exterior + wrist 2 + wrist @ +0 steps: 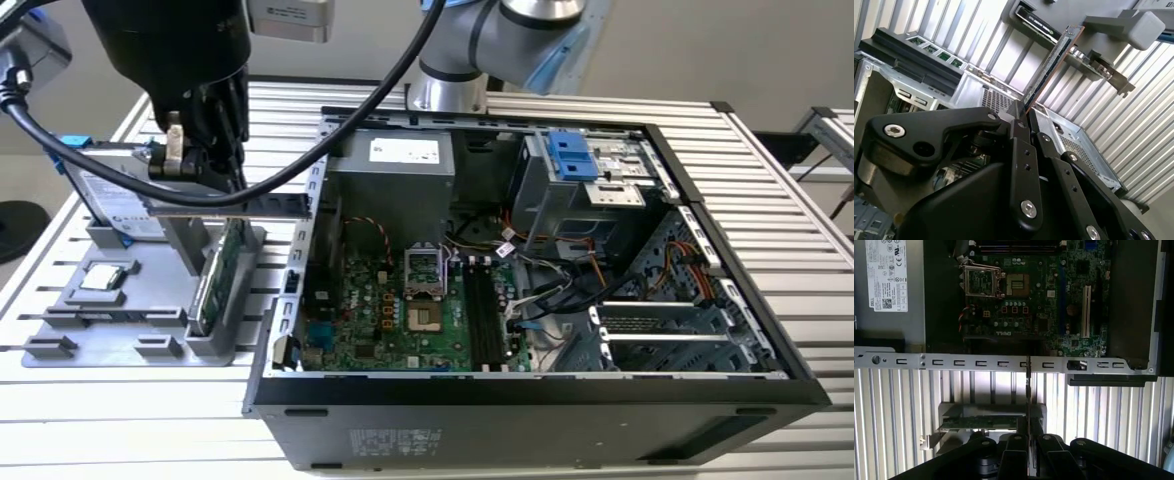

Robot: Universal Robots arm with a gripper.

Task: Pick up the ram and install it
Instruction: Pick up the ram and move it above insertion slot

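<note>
Claw [1028, 436] clamped shut on ram [1027, 385]. In first wrist view ram is edge-on, projecting past fingertips. Under ram: green card [981, 423] upright in grey holder [80, 325] on slatted bench [894, 410]. In exterior view ram is held level, lifted clear of holder, outside case [534, 385]. One end sits just beside case wall on exterior view's left. Beyond wall: motherboard [1029, 300] in open case, with socket [1016, 285]. Ram not yet installed.
</note>
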